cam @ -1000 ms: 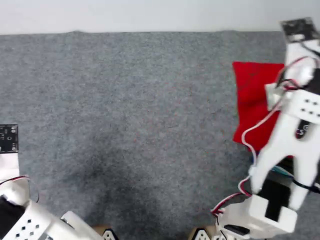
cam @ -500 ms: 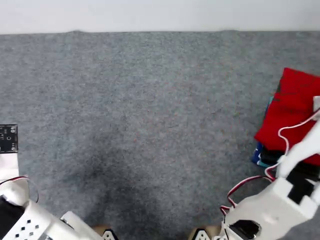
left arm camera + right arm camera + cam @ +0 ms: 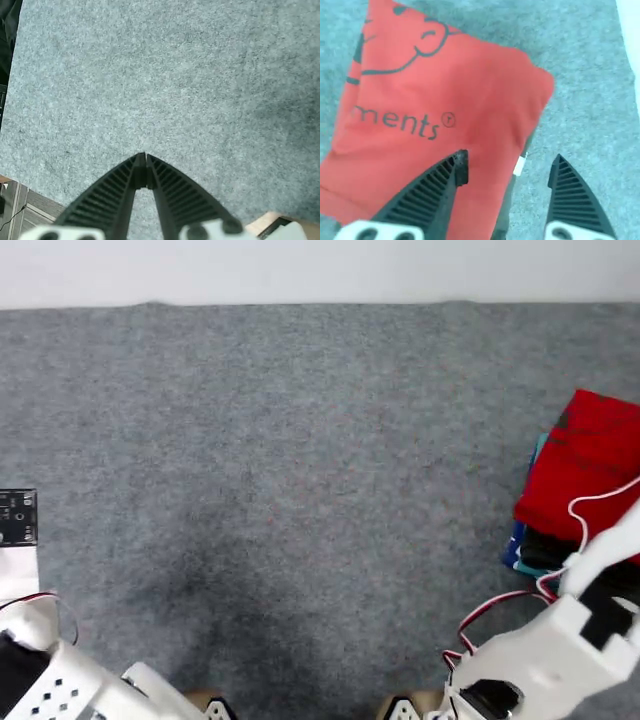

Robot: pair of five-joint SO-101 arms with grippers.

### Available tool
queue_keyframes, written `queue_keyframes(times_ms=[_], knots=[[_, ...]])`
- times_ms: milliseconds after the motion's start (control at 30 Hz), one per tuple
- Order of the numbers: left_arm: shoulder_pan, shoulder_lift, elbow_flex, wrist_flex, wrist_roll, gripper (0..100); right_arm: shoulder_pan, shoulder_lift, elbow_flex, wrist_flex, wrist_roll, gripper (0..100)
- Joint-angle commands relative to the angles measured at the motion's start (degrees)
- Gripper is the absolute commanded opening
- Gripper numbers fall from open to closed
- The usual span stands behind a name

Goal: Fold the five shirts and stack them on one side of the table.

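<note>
My right pincer (image 3: 510,167) hangs spread over the folded red cotton shirt (image 3: 585,465) topping the stack (image 3: 525,550), set at three o'clock on the grey felt bench (image 3: 300,440) as the task wants; my left pincer (image 3: 145,167) rests pressed together.

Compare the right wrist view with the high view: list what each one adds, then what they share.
Right wrist view: the right gripper, jaws open over an edge of the red shirt, and that shirt's dark print. High view: darker folded shirts under the red one, and the other arm at the near left. Both: the red shirt on top, the grey mat.
</note>
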Motion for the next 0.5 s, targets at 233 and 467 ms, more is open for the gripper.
queue_keyframes(times_ms=[233,467], knots=[[0.44,-0.62,1.27,-1.49,-0.44,1,-10.15,-3.56,1.85,13.58,-0.88,4.0],[0.44,-0.62,1.45,-1.49,-0.44,1,-10.95,7.08,12.40,3.82,-1.05,0.9]])
